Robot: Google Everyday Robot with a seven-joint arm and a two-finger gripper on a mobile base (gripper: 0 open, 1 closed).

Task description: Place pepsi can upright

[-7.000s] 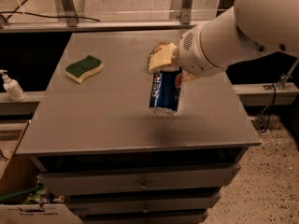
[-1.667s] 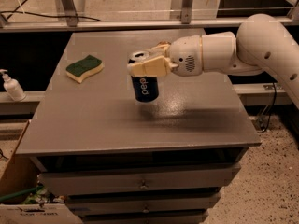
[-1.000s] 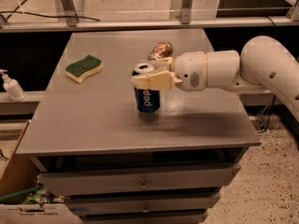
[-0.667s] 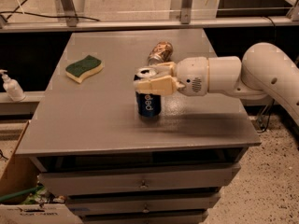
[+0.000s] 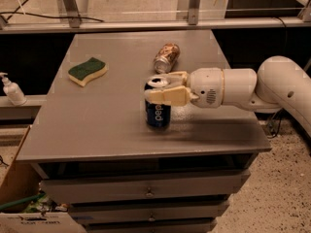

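Note:
The blue pepsi can (image 5: 157, 114) stands upright on the grey table (image 5: 97, 125), a little right of its middle, silver top up. My gripper (image 5: 162, 87) reaches in from the right at the level of the can's top. One tan finger (image 5: 167, 96) lies across the front of the can's upper part, the other behind it. The fingers sit around the can's top; I cannot tell if they still press on it.
A brown-gold patterned can (image 5: 166, 57) lies on its side behind the gripper. A green-and-yellow sponge (image 5: 87, 71) lies at the table's left. A soap dispenser (image 5: 10, 89) stands left of the table. Drawers are below the tabletop.
The gripper carried the pepsi can from a tilted hold in the air down to the table, turning it upright. Since 0.7 s ago it has moved a little right and down.

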